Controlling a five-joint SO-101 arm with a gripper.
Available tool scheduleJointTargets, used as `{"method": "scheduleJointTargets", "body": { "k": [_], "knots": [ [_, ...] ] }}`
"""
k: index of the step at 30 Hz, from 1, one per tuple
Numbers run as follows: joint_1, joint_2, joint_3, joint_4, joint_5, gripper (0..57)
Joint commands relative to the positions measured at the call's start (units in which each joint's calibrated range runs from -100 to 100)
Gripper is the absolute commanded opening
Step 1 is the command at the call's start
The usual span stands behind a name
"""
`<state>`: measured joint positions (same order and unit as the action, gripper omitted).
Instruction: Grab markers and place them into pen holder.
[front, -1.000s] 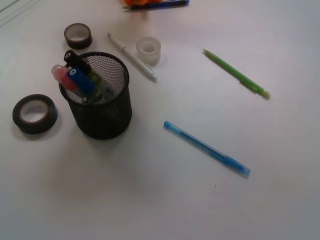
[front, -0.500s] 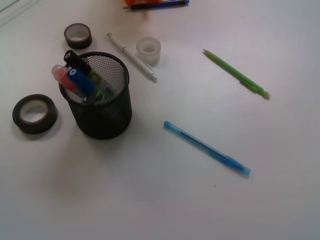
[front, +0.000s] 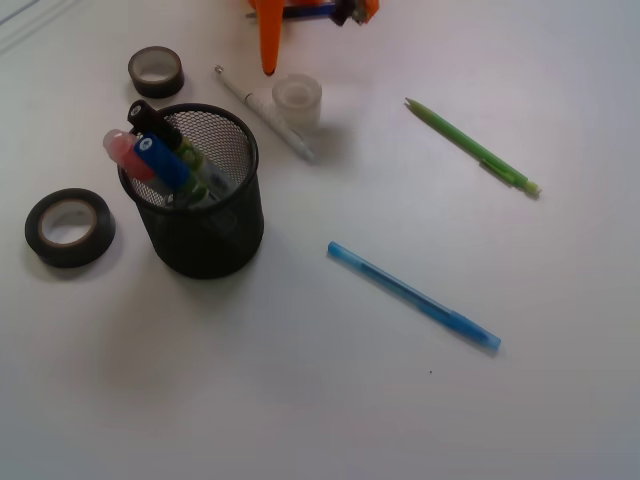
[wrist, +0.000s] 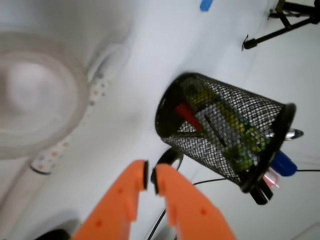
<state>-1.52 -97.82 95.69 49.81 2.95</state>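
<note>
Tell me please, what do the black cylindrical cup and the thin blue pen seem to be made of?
The black wire-mesh cylindrical cup looks like metal mesh with a dark matte coating: the wrist view shows the markers through its open grid, under a solid rim. The thin blue pen is probably translucent plastic, since its barrel is pale, slightly see-through blue; that stays a guess.

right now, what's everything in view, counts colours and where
markers: three, capped pink, blue and black, standing in the pen holder
pen holder: one, black wire mesh, left of centre
dark tape rolls: two, one left of the holder, one behind it
clear tape roll: one, behind the holder to the right
white pen: one, beside the clear roll
green pen: one, right rear
blue pens: two, a light one centre right, a dark one at the rear, partly behind the hand
hand: one, orange, shut and empty, above the white pen at the rear
</note>
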Motion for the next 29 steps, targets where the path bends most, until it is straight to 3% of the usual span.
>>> {"method": "scheduleJointTargets", "body": {
  "k": [1, 29],
  "knots": [
    [-0.46, -1.07, -0.04, -0.20, -0.24, 1.3],
    [-0.17, -1.07, 0.33, 0.06, -3.08, 1.3]
  ]
}}
